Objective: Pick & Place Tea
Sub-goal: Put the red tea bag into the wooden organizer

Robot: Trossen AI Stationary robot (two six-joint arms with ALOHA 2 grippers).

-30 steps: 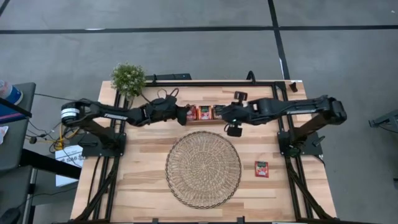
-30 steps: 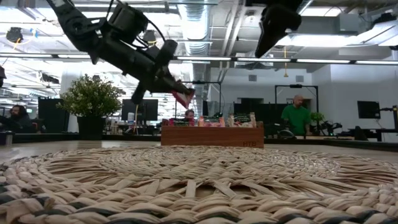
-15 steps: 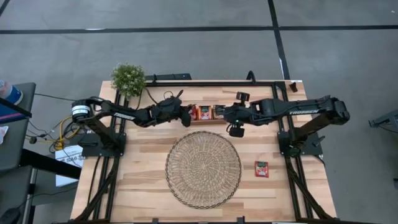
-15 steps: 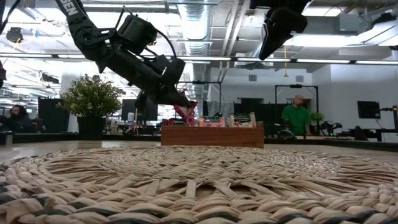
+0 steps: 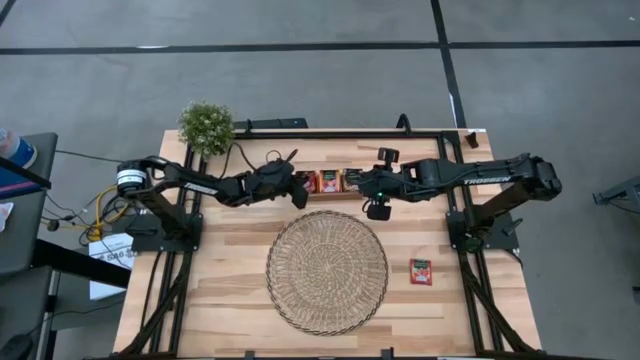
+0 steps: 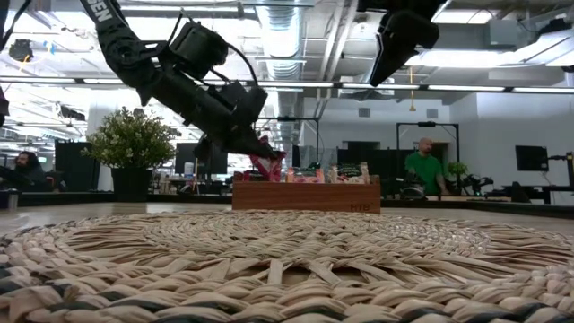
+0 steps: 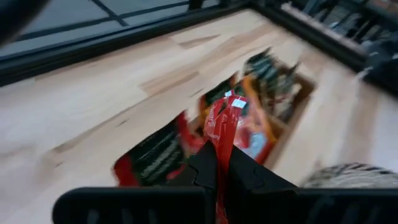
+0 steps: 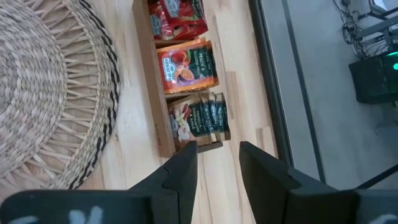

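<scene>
One red tea sachet (image 7: 222,127) is pinched on edge between the fingers of your left gripper (image 5: 298,186), and you see it hanging just above the left end of the wooden tray (image 6: 306,196) in the low view. From the centre of the table in the high view, this tray (image 5: 330,194) lies toward 12 o'clock, and more sachets (image 8: 187,65) stand inside its compartments, red-orange ones and some pale ones. Another single sachet (image 5: 420,271) lies flat on the bare table (image 5: 230,250) toward 3 o'clock from the round woven mat (image 5: 327,270), well apart from the tray. Your right gripper (image 5: 364,184) hangs above the right end of the tray with its fingers (image 8: 183,167) parted and nothing between them. A small green plant (image 5: 206,124) stands at the table corner toward 10 o'clock.
</scene>
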